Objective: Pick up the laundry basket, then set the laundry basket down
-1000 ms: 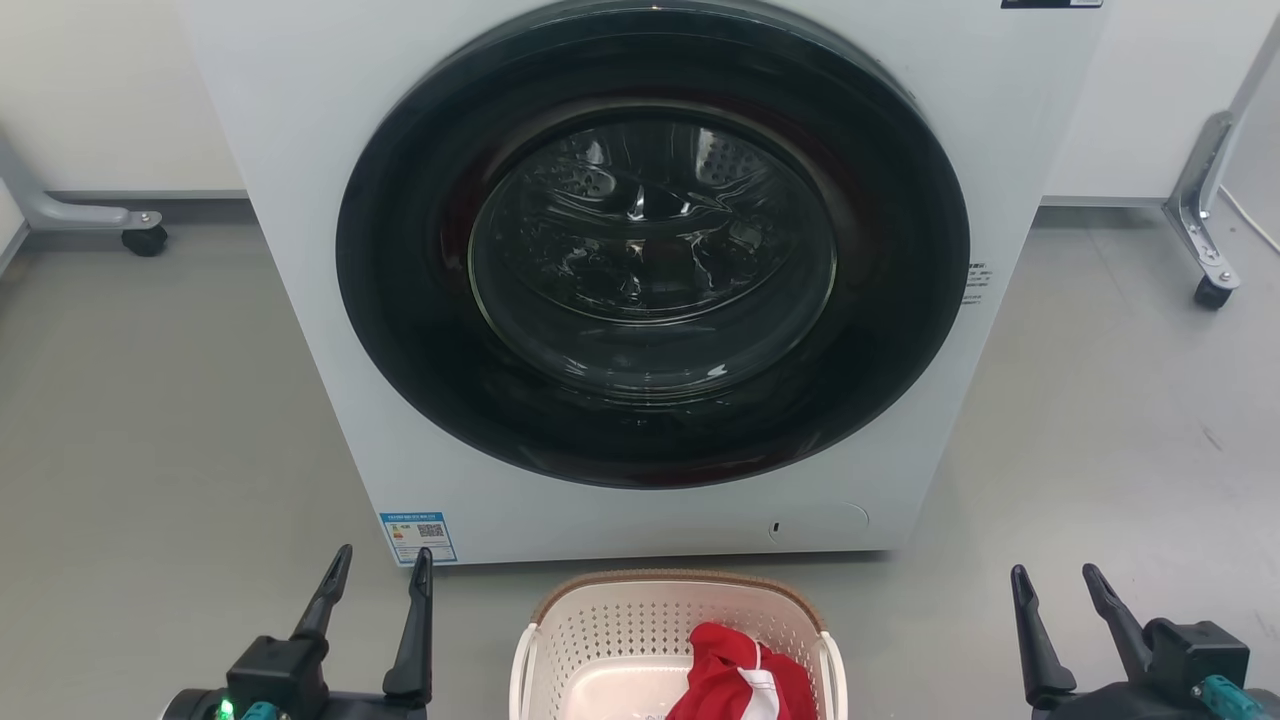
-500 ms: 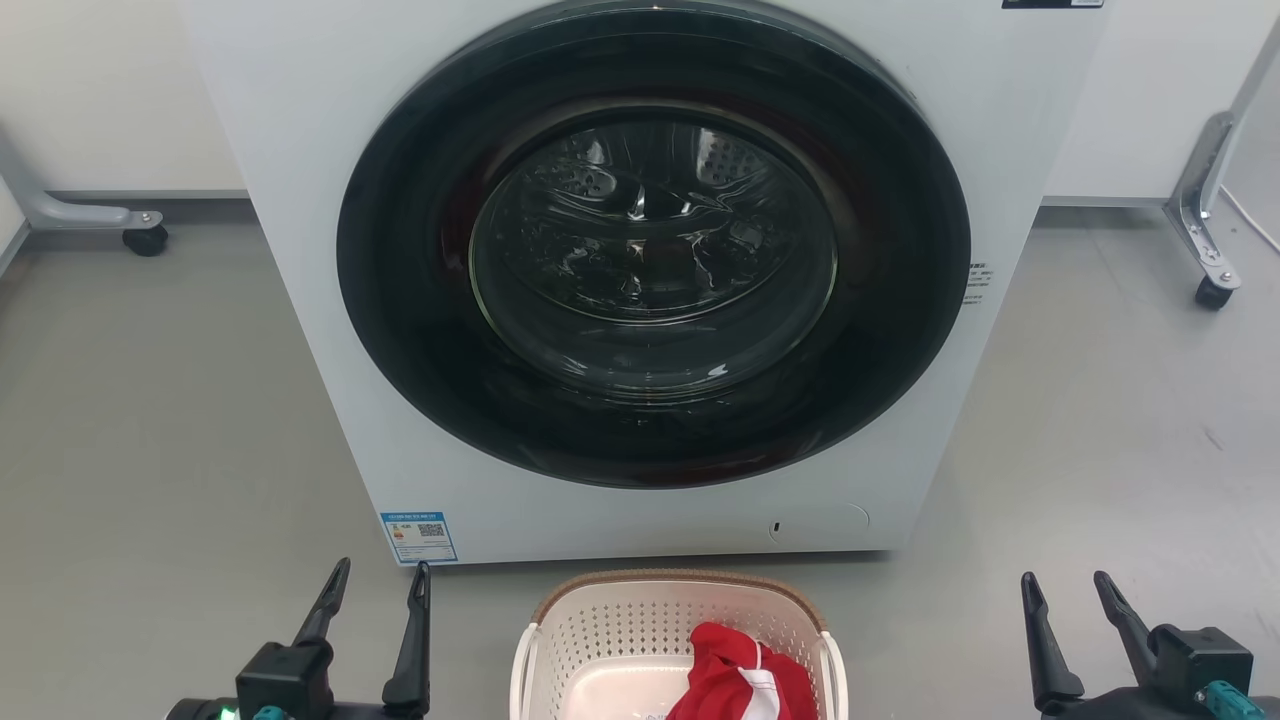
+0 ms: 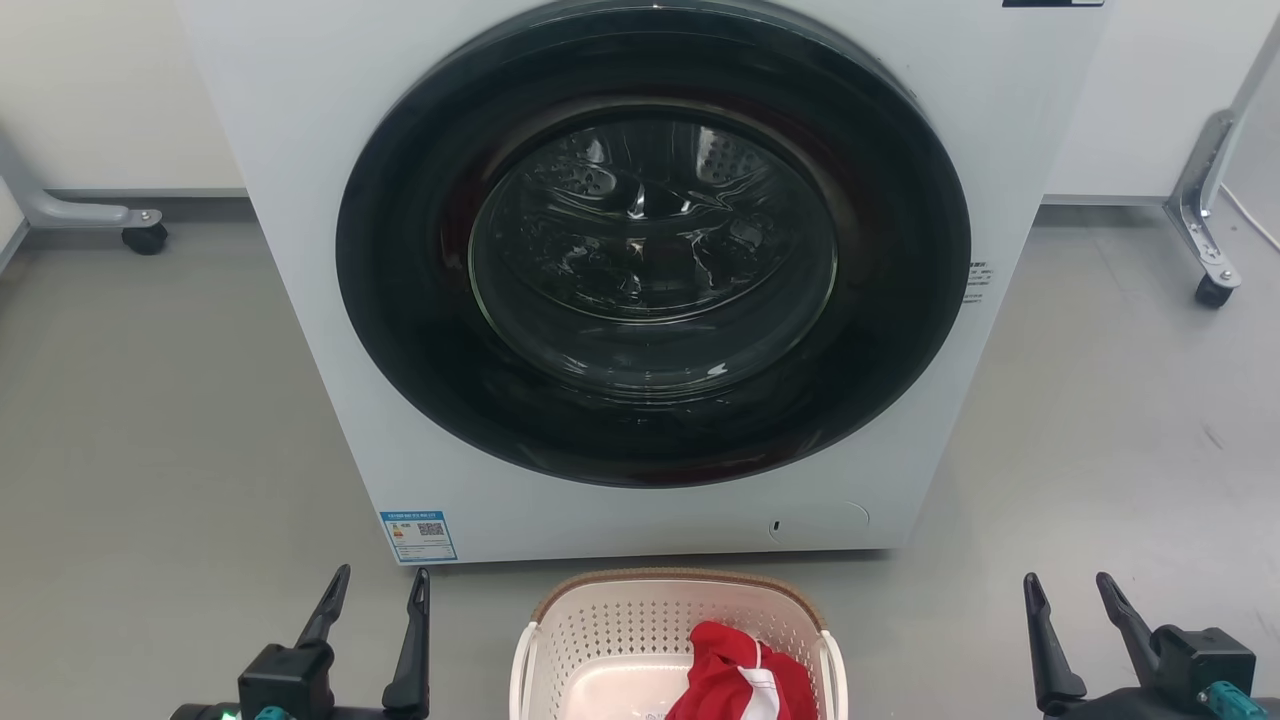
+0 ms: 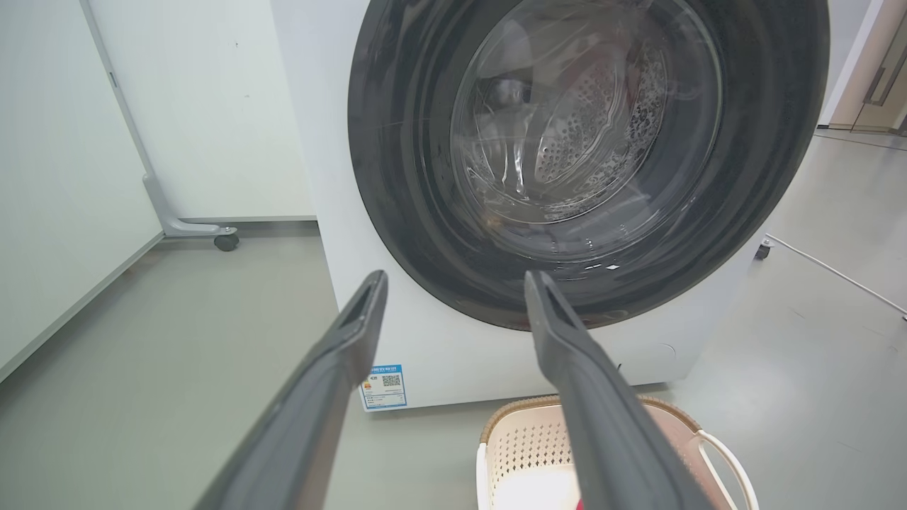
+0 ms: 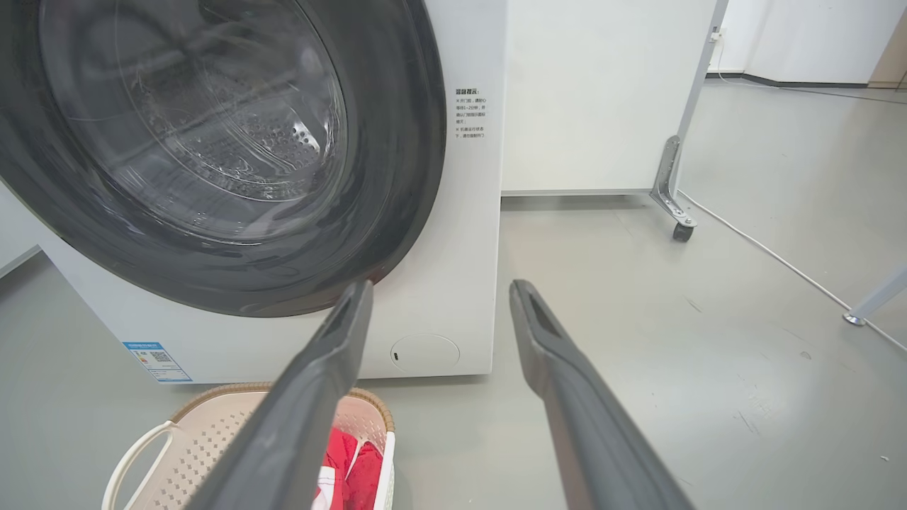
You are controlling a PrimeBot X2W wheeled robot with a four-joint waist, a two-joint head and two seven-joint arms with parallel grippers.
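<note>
The laundry basket [image 3: 620,625], cream with perforated sides and a brown woven-look rim, stands on the floor just before the washer, at the bottom middle of the head view. Red and white cloth [image 3: 735,675] lies in its right half. The basket [image 4: 524,446] appears low in the left wrist view, and the basket [image 5: 205,432] sits at the lower left of the right wrist view. My left gripper [image 3: 380,585] is open, left of the basket and apart from it. My right gripper [image 3: 1068,588] is open, well to the basket's right. Both hold nothing.
A white front-loading washer [image 3: 640,270] with a shut dark round door stands close behind the basket. Wheeled grey frame legs stand at the far left [image 3: 100,218] and far right [image 3: 1205,230]. A cable [image 5: 772,258] runs along the grey floor at the right.
Both grippers have slid slightly down toward the bottom edge of the head view. The basket and washer have not moved.
</note>
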